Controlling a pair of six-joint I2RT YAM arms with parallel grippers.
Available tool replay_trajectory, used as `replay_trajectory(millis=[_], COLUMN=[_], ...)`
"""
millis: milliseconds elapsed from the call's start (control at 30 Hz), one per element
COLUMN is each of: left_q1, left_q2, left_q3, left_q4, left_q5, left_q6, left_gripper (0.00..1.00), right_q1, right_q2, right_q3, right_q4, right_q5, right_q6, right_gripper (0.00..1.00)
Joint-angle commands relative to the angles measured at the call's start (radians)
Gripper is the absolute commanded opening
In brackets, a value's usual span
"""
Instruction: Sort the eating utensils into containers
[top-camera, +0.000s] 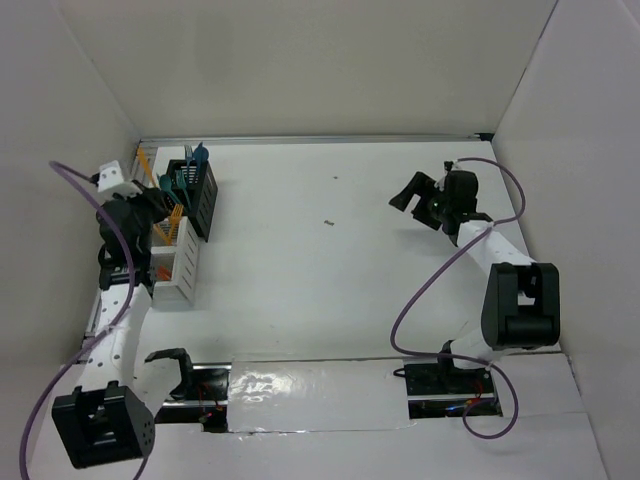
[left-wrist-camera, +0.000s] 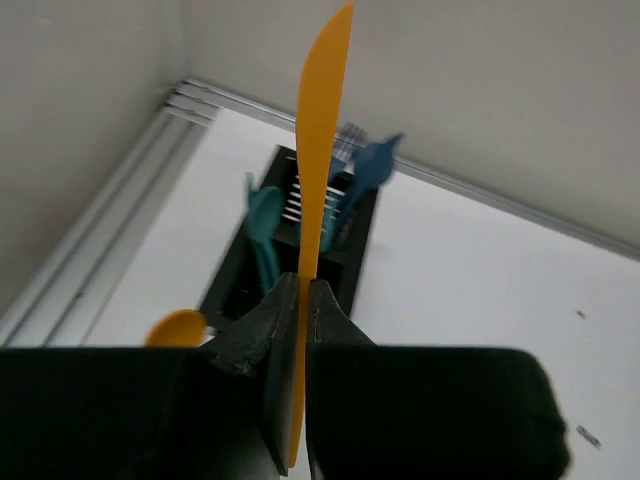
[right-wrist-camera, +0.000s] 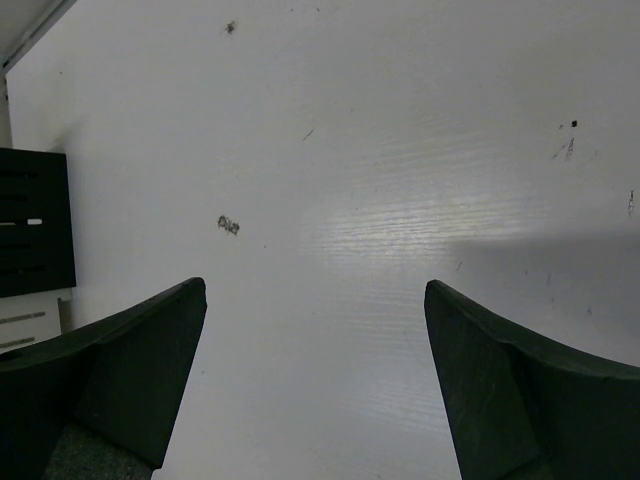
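Note:
My left gripper (left-wrist-camera: 303, 285) is shut on an orange plastic knife (left-wrist-camera: 318, 150), whose blade points up and away. It hangs just before the black mesh container (left-wrist-camera: 355, 240), which holds teal utensils (left-wrist-camera: 265, 225). An orange spoon bowl (left-wrist-camera: 178, 327) shows at the lower left. From above, the left gripper (top-camera: 150, 195) sits beside the black container (top-camera: 203, 195) and the white container (top-camera: 183, 265), which holds orange utensils (top-camera: 174, 222). My right gripper (top-camera: 425, 200) hangs open over bare table at the right, and nothing lies between its fingers (right-wrist-camera: 150, 350).
A metal rail (top-camera: 300, 139) runs along the table's far edge and down the left side (left-wrist-camera: 120, 190). White walls enclose the table. A small dark speck (top-camera: 328, 222) lies mid-table. The black container's edge (right-wrist-camera: 35, 220) shows at the left of the right wrist view.

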Motion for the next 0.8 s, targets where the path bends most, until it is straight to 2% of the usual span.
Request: replay_trajectory(millis=[0,133,233,567,767], left_q1=[0.073,0.166,0.188,0.16,0.12], left_q2=[-0.052,-0.062,-0.052,0.011,0.043], left_q3=[-0.042,-0.1,-0.126,-0.252,-0.29], left_q4=[0.137,0.244,0.288,0.497,0.534], left_q5=[-0.055,-0.046,-0.015,0.025,0.011], left_q6=[0.035,0.077,0.1,0.108,0.111], left_gripper=[0.14,0.14,0.14,0.14,0.16], right_q1=[-0.007,-0.008,-0.008,-0.007,-0.008], right_q2=[0.019,0.039,0.051,0.069,0.091], right_q3=[0.047,0.047,0.047,0.047,0.047], right_q4=[0.045,0.056,0.066,0.057,0.057], right_q5=[-0.028,-0.038,-0.038,-0.038,-0.038], right_q6=[-0.008,-0.008,-0.005,-0.011,-0.007], right_gripper=[0.96,0.96,0.96,0.96,0.96])
